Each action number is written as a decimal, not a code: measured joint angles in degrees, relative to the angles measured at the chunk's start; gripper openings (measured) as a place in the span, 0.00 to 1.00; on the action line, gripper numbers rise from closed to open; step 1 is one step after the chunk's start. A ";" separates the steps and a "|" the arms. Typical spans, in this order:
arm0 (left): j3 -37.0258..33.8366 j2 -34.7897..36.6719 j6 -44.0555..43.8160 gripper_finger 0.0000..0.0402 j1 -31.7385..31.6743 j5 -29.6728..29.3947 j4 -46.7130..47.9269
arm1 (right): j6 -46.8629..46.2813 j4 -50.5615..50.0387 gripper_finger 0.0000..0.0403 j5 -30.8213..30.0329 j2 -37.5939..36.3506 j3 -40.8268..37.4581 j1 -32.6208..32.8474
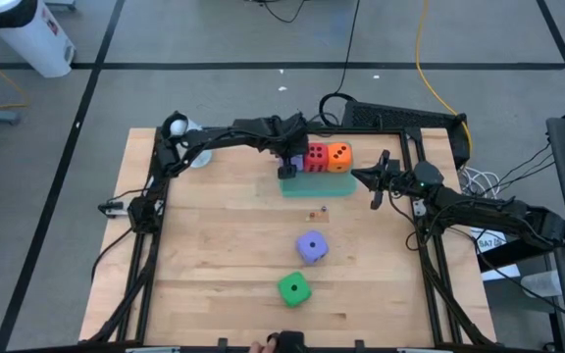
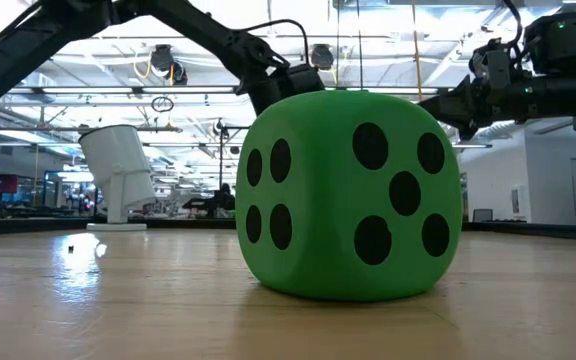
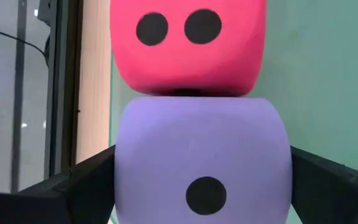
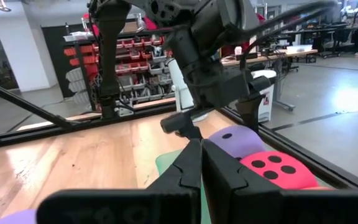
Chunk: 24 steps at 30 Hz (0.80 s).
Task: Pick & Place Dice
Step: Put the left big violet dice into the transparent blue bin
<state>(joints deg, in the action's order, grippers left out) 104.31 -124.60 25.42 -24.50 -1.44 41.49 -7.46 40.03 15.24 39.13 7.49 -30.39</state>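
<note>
My left gripper (image 1: 288,167) hangs over the left end of the translucent green tray (image 1: 317,187) at the far side, pointing steeply down. Its open fingers stand on either side of a purple die (image 3: 201,155). That die sits on the tray next to the red die (image 1: 317,156), with the orange die (image 1: 338,156) beyond. A second purple die (image 1: 312,246) and the green die (image 1: 294,287) rest on the bare table nearer the front. My right gripper (image 1: 359,175) floats shut above the table, right of the tray, holding nothing. My left gripper's fingers (image 3: 86,180) come from above, one at each of two opposite sides of the purple die (image 3: 120,162). I cannot tell whether they touch it. The die sits upright, against the red die (image 3: 188,43).
A white object (image 1: 177,126) stands at the far left corner. Two tiny dark bits (image 1: 318,210) lie just in front of the tray. Black frame rails (image 1: 150,211) run along the table's sides. Free wood lies left of the loose dice.
</note>
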 joint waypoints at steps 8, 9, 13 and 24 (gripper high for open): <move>3.28 0.44 -4.96 0.99 0.12 3.46 1.54 | -0.86 0.00 0.01 0.00 0.00 0.00 0.02; 3.28 0.44 -4.65 0.99 0.10 3.46 1.75 | -0.86 -0.02 0.01 0.00 0.00 0.00 0.02; 3.26 0.44 -3.51 1.00 0.10 3.67 3.43 | -2.50 -0.02 0.01 0.11 0.11 0.00 0.09; 2.82 0.44 -1.72 1.00 -0.95 5.55 1.95 | 1.19 -0.03 0.00 0.46 14.37 7.60 0.13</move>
<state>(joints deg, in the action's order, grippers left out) 107.13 -124.16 23.70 -25.45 4.11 43.44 -6.26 40.00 15.70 53.51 15.08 -30.26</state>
